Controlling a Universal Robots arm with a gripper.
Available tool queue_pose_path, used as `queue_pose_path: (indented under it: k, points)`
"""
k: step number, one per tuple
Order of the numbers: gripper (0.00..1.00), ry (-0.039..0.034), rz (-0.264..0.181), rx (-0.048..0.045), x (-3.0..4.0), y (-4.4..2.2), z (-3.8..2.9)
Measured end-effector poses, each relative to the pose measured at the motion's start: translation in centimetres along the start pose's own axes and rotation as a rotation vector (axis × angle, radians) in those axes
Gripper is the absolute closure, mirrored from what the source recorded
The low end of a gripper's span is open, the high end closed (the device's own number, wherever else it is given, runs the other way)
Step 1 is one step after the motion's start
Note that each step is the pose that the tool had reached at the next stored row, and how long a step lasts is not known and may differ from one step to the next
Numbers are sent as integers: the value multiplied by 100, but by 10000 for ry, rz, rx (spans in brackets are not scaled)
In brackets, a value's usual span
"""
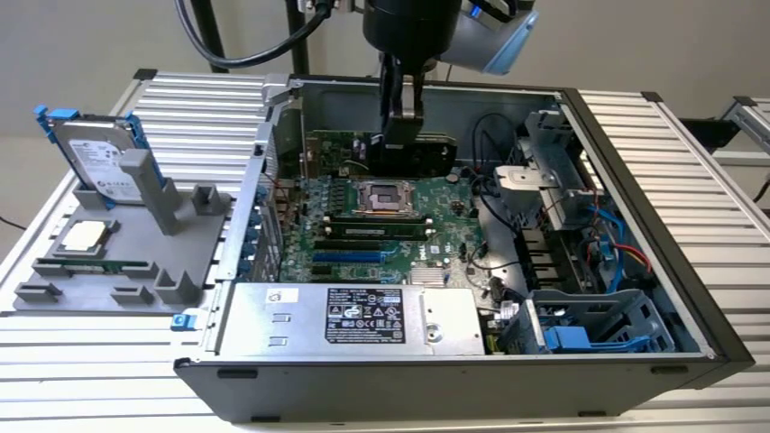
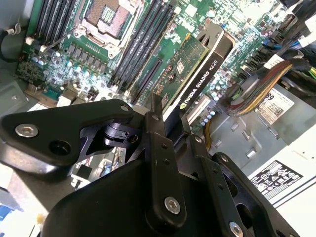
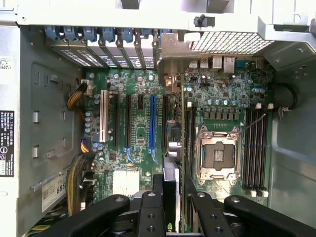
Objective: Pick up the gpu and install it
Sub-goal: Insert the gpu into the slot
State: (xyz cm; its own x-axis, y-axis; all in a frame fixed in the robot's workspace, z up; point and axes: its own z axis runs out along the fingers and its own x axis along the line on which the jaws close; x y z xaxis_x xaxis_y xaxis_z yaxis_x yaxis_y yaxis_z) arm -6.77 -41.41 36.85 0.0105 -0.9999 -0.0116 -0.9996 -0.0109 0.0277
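Observation:
My gripper (image 1: 403,122) hangs inside the open computer case (image 1: 673,271), shut on the gpu (image 1: 417,155). The gpu is a green card with a black cooler block, held on edge over the motherboard (image 1: 361,230) just beyond the CPU socket (image 1: 388,194). In the second wrist view the gpu (image 2: 200,74) juts out from between my fingers (image 2: 155,111), above the board's slots. In the first wrist view the gpu (image 3: 172,165) shows edge-on between the blue slot (image 3: 152,123) and the CPU socket (image 3: 217,155). I cannot tell whether it touches a slot.
Left of the case, a grey fixture tray (image 1: 72,293) carries a silver hard drive with blue rails (image 1: 103,158), a processor chip (image 1: 82,236) and a memory stick (image 1: 96,267). A power supply (image 1: 349,316), loose cables (image 1: 506,212) and a drive cage (image 1: 590,325) crowd the case.

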Motion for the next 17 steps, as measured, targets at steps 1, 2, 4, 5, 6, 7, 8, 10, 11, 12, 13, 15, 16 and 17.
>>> queue_pose_path:
  k: [1, 2, 4, 5, 6, 7, 8, 10, 11, 12, 13, 15, 16, 17]
  points:
    - [100, 2, 0, -1, 0, 0, 2]
    - [100, 3, 0, -1, 0, 0, 4]
    - [100, 5, 0, -1, 0, 0, 9]
    - [100, 6, 1, -1, 0, 0, 11]
    - [100, 7, 0, -1, 0, 0, 14]
    - [100, 7, 0, -1, 0, 0, 16]
    - [100, 8, 0, -1, 0, 0, 19]
    - [100, 10, 1, -1, 0, 0, 23]
    - [100, 11, 1, -1, 0, 0, 25]
    - [100, 12, 1, -1, 0, -1, 27]
    - [100, 13, 1, -1, 0, -1, 29]
    - [100, 16, 1, -1, 1, -1, 34]
    - [100, 17, 0, -1, 0, -1, 36]
    - [100, 18, 1, -1, 1, -1, 38]
